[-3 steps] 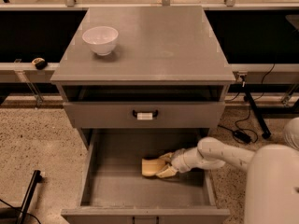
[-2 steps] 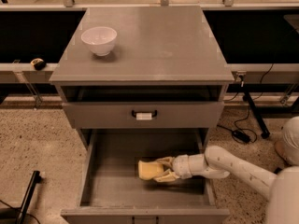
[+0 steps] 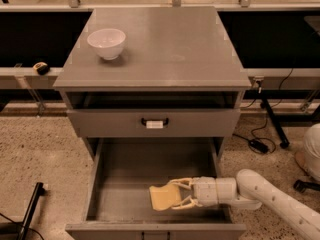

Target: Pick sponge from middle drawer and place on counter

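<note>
The middle drawer (image 3: 125, 179) stands pulled open below the cabinet. My gripper (image 3: 174, 195) reaches in from the right, raised over the front right part of the drawer floor. Its cream fingers are closed on the pale yellow sponge (image 3: 159, 198), which sits tilted between them and sticks out to the left. The grey counter (image 3: 170, 44) above is flat and broad.
A white bowl (image 3: 106, 43) stands on the counter's back left. The closed drawer front (image 3: 100, 124) with a white-tagged handle (image 3: 154, 123) is above the open drawer. Cables (image 3: 260, 144) lie on the floor to the right, and a black bar (image 3: 31, 206) to the left.
My gripper has pulled back toward the drawer's front with the sponge in it, and it is now higher up.
</note>
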Tool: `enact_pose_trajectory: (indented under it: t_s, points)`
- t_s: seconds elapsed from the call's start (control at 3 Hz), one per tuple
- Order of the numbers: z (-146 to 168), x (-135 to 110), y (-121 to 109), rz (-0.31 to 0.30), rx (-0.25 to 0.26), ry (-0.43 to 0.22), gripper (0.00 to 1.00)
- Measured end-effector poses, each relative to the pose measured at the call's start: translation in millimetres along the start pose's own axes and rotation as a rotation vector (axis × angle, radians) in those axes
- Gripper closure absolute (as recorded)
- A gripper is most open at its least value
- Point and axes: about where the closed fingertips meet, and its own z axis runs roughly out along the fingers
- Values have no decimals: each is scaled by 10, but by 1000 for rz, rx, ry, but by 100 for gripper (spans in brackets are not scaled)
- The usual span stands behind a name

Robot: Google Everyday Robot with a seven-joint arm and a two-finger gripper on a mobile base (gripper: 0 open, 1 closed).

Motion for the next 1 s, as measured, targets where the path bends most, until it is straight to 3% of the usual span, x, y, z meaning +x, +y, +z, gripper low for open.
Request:
enact_pose_trajectory:
  t_s: [0.33,0.67,1.0]
  points:
    - [-163,-467,156,-42,22,74,100]
    - [-335,-1029,102,-30,-2,239,100]
    - [-594,-1570,-280,39,-50,382,100]
